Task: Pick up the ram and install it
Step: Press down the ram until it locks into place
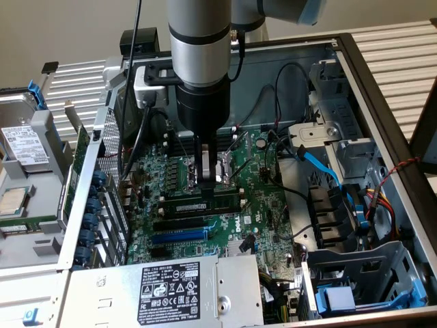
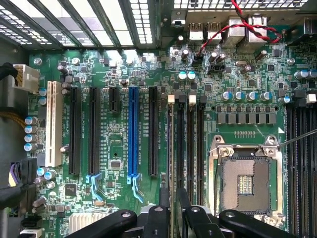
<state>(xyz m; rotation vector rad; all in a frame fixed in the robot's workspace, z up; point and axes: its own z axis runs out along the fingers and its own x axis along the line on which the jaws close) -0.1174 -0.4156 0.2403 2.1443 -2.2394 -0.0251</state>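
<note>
Ram (image 1: 203, 203) sits mid-frame on the motherboard (image 1: 266, 212), gripper (image 1: 207, 183) directly above it, power supply (image 1: 171, 290) along the bottom edge.

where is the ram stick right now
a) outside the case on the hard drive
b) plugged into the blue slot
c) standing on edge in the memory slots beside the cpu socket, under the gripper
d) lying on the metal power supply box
c: in the exterior view the ram stick stands on edge on the motherboard next to the cpu socket, with the gripper right over it.
</note>
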